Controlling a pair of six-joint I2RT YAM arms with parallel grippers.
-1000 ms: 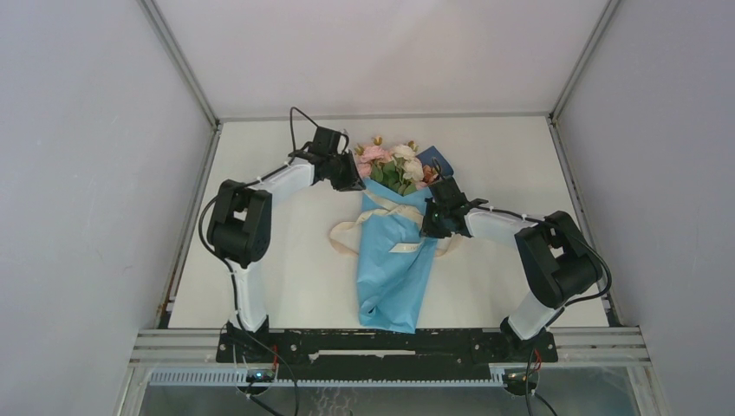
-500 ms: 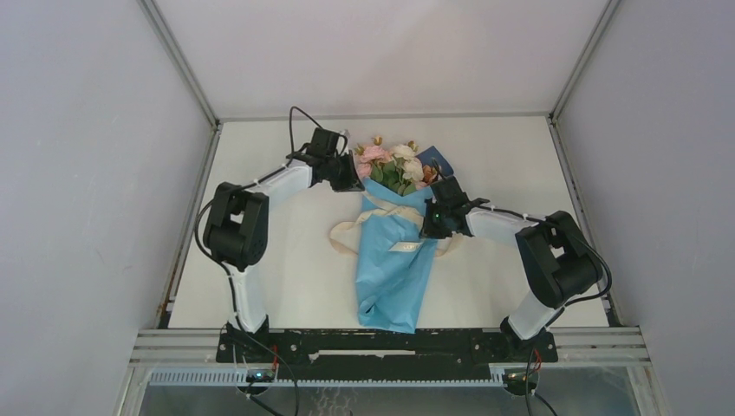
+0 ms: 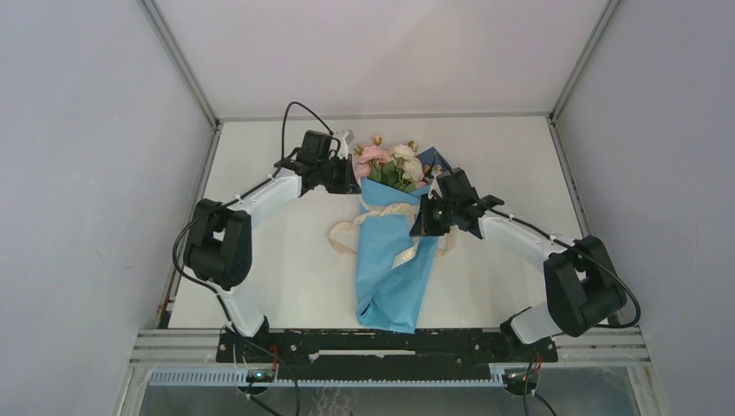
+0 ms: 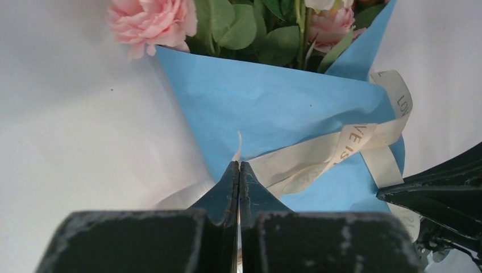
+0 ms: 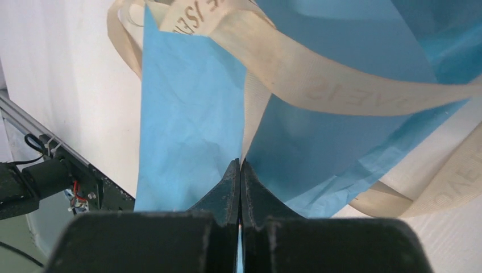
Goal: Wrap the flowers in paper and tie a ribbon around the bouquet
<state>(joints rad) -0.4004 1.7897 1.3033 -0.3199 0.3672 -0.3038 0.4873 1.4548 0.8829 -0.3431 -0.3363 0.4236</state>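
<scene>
Elbows have swung outward, L jaws edging up. L & R jaws each pinch ribbon point(image 4: 318, 151); bouquet point(image 3: 394, 260) lies mid-frame on tabletop point(image 3: 286, 269). Pull ends apart evenly, low, so wrap cinches w/o dragging paper point(image 5: 187, 114).

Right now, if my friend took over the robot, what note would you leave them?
Left end effector: shut, pinching a strand of the ribbon.
Right end effector: shut, pinching another strand.
Flowers lie wrapped in the blue paper, between the two arms.
Done: wrapping; ribbon looped loosely across the paper.
Left: no knot visible yet; pull snug and tie.
</scene>
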